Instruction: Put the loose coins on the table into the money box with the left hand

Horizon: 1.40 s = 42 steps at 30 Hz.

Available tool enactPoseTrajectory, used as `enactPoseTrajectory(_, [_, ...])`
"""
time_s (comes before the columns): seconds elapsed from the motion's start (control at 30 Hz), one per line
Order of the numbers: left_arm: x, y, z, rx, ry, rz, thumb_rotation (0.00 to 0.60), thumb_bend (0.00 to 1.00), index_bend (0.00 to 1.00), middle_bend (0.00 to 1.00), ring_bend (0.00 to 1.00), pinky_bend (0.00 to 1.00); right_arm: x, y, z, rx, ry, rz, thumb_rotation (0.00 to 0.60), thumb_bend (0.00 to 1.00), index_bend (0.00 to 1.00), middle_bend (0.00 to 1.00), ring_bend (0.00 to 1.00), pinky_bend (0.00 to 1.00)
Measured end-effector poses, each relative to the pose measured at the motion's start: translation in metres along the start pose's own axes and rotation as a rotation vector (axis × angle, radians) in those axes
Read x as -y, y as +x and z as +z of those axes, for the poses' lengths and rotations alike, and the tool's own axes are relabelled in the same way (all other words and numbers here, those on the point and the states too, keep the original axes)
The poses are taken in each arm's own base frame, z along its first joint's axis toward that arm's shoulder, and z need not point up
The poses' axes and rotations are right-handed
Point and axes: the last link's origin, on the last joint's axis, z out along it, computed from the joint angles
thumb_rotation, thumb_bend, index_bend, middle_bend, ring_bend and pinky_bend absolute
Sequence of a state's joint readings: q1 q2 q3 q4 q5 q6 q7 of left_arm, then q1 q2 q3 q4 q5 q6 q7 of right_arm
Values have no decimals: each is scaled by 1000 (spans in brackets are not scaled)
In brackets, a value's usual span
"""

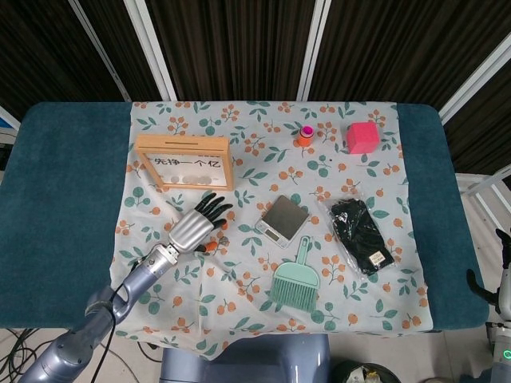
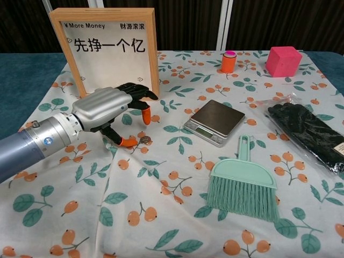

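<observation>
The wooden money box (image 1: 182, 142) (image 2: 153, 54) stands upright at the back left, with coins showing behind its clear front. One loose coin (image 2: 144, 140) (image 1: 224, 237) lies on the floral cloth in front of it. My left hand (image 1: 196, 226) (image 2: 110, 110) hovers low just left of the coin with its fingers apart. Its orange thumb tip (image 2: 129, 142) is down at the cloth beside the coin, and it holds nothing. My right hand (image 1: 501, 275) is cut off at the far right edge, off the table, with fingers apart and nothing in them.
A small scale (image 1: 283, 218) (image 2: 214, 121) sits right of the coin, with a green dustpan brush (image 1: 296, 281) (image 2: 244, 183) in front of it. A black bagged item (image 1: 361, 235), an orange bottle (image 1: 305, 136) and a pink cube (image 1: 362, 136) lie to the right and at the back.
</observation>
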<state>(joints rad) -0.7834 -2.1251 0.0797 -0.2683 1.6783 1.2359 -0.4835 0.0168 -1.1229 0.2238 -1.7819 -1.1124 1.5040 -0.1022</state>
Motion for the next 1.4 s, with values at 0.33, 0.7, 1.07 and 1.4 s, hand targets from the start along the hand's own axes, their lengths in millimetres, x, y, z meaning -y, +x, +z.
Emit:
enactPoseTrajectory(0.33, [1, -4, -7, 19, -5, -2, 600, 136, 375, 105, 0, 0, 0, 0, 0, 3, -2, 5, 600, 395, 141, 28, 50, 0])
enactPoseTrajectory(0.7, [-9, -6, -3, 20, -44, 5, 600, 137, 346, 105, 0, 0, 0, 0, 0, 10, -6, 10, 600, 395, 141, 28, 50, 0])
enactPoseTrajectory(1.07, [-12, -8, -2, 33, -57, 2, 600, 309, 470, 114, 0, 0, 0, -1, 0, 20, -10, 22, 600, 394, 141, 32, 50, 0])
enactPoseTrajectory(1.4, [-16, -13, 0, 48, -54, 8, 600, 414, 460, 114, 0, 0, 0, 0, 1, 14, -9, 23, 600, 395, 141, 31, 50, 0])
